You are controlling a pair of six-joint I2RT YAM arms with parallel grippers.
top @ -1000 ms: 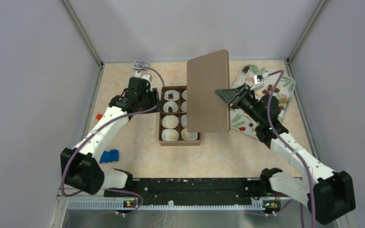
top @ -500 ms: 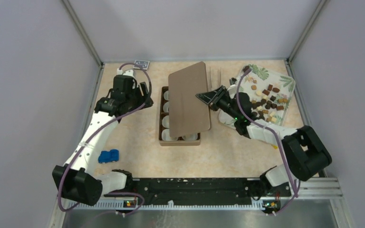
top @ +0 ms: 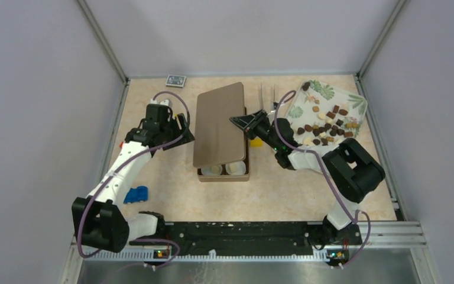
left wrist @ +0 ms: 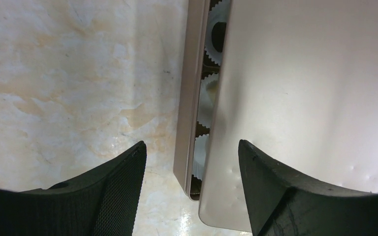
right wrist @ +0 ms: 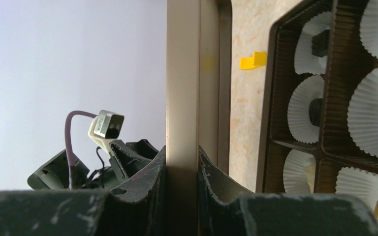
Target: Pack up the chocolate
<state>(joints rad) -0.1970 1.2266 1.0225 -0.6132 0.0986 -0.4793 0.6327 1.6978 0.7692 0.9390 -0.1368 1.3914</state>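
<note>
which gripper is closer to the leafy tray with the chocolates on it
Right. The right gripper, shut on the lid's right edge, sits just left of the tray; the left gripper is beyond the lid's left side.

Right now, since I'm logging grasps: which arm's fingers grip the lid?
The right arm's fingers pinch the lid by its edge; the left fingers are spread open by the box, holding nothing.

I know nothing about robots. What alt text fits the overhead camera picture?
The right hand holds a brown lid over a box of paper cups, two cups uncovered. The left hand hovers beside it; chocolate pieces lie on a leaf-print tray.
</note>
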